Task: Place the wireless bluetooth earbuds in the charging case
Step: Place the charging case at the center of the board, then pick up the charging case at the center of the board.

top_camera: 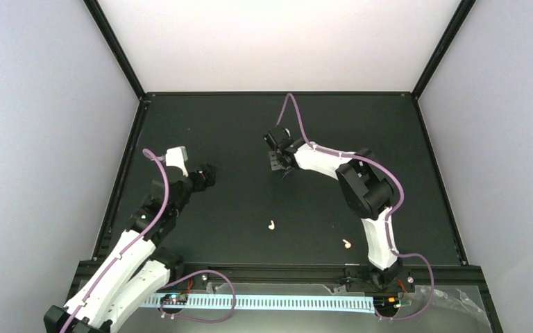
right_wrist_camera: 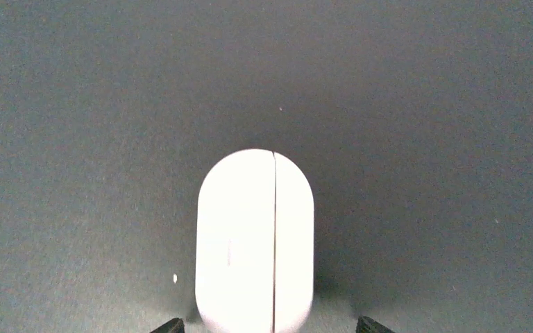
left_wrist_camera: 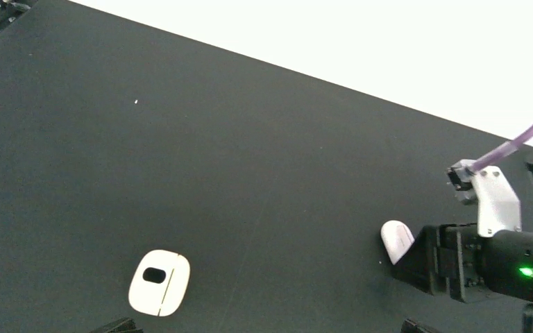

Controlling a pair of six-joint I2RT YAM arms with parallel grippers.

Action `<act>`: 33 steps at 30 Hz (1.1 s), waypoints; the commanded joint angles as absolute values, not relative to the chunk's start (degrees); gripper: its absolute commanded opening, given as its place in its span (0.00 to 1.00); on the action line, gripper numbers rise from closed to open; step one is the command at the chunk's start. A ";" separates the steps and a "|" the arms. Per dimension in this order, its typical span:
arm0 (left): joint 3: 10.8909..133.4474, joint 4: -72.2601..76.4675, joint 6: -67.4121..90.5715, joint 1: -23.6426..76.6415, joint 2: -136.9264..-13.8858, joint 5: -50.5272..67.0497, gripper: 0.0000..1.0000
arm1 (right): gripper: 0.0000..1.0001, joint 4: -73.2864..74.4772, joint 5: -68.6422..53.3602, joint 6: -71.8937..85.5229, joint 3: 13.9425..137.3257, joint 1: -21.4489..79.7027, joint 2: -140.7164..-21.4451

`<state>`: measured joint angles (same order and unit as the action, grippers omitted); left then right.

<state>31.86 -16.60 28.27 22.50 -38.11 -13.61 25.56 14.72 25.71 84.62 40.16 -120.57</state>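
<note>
The charging case is a glossy white pill with a lid seam, lying shut on the black table. My right gripper is open, with one fingertip on each side of the case's near end. In the top view the right gripper hides the case. In the left wrist view the case sticks out beside the right gripper. Two tiny cream earbuds lie loose nearer the arms: one mid-table, one near the right arm's base. My left gripper is open and empty at the left, also shown in its wrist view.
A flat cream rounded piece with a dark oval spot lies just ahead of the left gripper's left fingertip. The black table is walled by a black frame and pale panels at the back and sides.
</note>
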 commanded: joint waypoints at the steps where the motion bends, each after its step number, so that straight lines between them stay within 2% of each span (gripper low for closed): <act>1: 31.83 -18.91 28.25 22.15 -37.27 -16.74 0.99 | 0.65 23.99 13.61 27.04 82.00 40.12 -114.84; 8: 32.26 -23.15 32.44 21.44 -38.91 -23.60 0.99 | 0.68 20.35 9.66 28.96 74.82 40.20 -106.07; 12: 32.97 -24.02 33.21 17.89 -43.65 -19.99 0.99 | 0.68 15.05 5.60 30.70 65.93 41.14 -98.53; 21: 38.63 -19.17 32.53 6.36 -65.60 -2.67 0.99 | 0.68 9.23 0.01 30.85 52.73 45.67 -85.44; 26: 46.25 -19.18 30.19 5.66 -81.29 -0.81 0.91 | 0.68 10.95 -1.14 29.28 49.98 46.37 -77.75; 33: 49.20 -18.47 28.59 5.56 -91.77 -1.75 0.86 | 0.68 15.62 -0.04 26.16 48.48 46.40 -66.40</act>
<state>47.27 -18.37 30.17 6.04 -87.99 -2.46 13.82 -0.38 28.36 49.01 46.17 -70.81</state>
